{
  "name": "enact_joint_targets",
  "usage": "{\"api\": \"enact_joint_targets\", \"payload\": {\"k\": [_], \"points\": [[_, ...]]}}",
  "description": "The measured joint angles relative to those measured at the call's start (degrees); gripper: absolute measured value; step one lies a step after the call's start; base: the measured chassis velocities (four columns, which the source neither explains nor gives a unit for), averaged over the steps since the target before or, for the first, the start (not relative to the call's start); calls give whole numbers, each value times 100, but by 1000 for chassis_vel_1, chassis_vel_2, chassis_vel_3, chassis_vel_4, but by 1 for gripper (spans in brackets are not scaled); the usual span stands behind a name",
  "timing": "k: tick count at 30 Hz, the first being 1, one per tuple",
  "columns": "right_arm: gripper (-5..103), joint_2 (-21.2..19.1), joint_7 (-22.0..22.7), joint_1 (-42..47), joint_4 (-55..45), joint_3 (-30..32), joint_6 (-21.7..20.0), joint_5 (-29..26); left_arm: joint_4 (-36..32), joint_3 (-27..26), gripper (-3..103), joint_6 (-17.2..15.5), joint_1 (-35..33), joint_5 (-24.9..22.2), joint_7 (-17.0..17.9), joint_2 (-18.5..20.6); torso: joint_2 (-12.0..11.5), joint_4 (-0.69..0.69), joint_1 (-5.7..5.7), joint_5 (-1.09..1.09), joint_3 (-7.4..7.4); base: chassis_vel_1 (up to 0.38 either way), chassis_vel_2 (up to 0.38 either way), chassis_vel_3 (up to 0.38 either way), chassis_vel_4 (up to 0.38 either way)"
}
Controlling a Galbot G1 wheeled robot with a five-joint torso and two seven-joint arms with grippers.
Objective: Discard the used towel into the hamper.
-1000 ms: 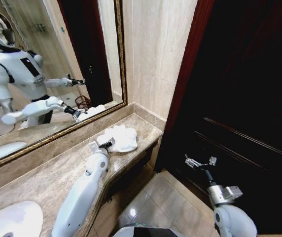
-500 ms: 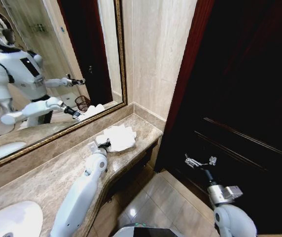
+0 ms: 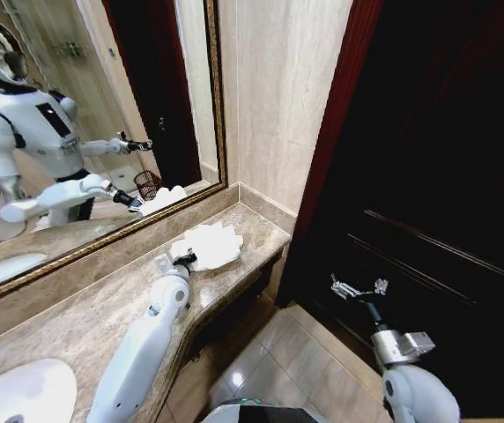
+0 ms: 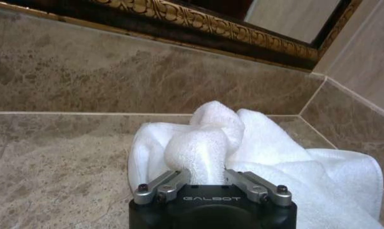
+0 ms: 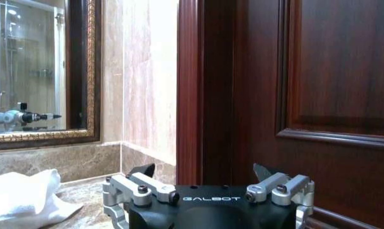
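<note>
The white towel (image 3: 208, 244) lies bunched at the far corner of the marble counter (image 3: 93, 308), under the mirror. My left gripper (image 3: 187, 258) is at its near edge, shut on a raised fold of the towel (image 4: 198, 148) that stands up between the fingers (image 4: 163, 183). The towel (image 5: 20, 195) also shows low in the right wrist view. The hamper (image 3: 147, 183) appears as a small dark basket reflected in the mirror. My right gripper (image 3: 358, 287) hangs open in the air before the dark wooden door, away from the counter, holding nothing.
A gold-framed mirror (image 3: 218, 106) runs along the wall behind the counter. A white sink (image 3: 23, 392) sits at the near left. The dark wooden door (image 3: 446, 176) stands at the right, with tiled floor (image 3: 296, 361) between it and the counter.
The left gripper has drawn back slightly along the counter, and the towel has gathered and shifted with it. The right arm has stayed still.
</note>
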State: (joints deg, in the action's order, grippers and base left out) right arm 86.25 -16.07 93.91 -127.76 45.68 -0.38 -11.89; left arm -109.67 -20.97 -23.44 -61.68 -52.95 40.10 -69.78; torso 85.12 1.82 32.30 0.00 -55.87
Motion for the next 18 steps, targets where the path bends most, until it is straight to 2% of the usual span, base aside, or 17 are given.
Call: {"api": "enact_joint_targets", "payload": {"k": [8, 9, 10, 13, 15, 18], "points": [[100, 13, 37, -2, -27, -2, -16, 2, -41, -39, 8, 55, -57, 92, -123, 43, 0, 0, 0, 0, 0, 0, 0, 0, 0], [100, 15, 58, 0, -30, -1, -25, 3, -39, -55, 8, 126, -101, 214, -277, 51, 0, -1, 0, 0, 0, 0, 0, 0, 0], [100, 15, 58, 0, -30, -1, -25, 3, -39, -55, 8, 126, -101, 214, -277, 51, 0, -1, 0, 0, 0, 0, 0, 0, 0], [100, 12, 73, 11, -30, 17, -28, 6, -35, -77, 8, 374, -256, 633, -712, 94, 0, 0, 0, 0, 0, 0, 0, 0, 0], [100, 12, 74, 11, -30, 21, -28, 7, -49, -87, 8, 415, -294, 726, -799, 104, 0, 0, 0, 0, 0, 0, 0, 0, 0], [100, 27, 77, 10, -32, 24, -25, 11, -182, -138, 8, 541, -465, 1138, -1065, 151, 0, 0, 0, 0, 0, 0, 0, 0, 0]]}}
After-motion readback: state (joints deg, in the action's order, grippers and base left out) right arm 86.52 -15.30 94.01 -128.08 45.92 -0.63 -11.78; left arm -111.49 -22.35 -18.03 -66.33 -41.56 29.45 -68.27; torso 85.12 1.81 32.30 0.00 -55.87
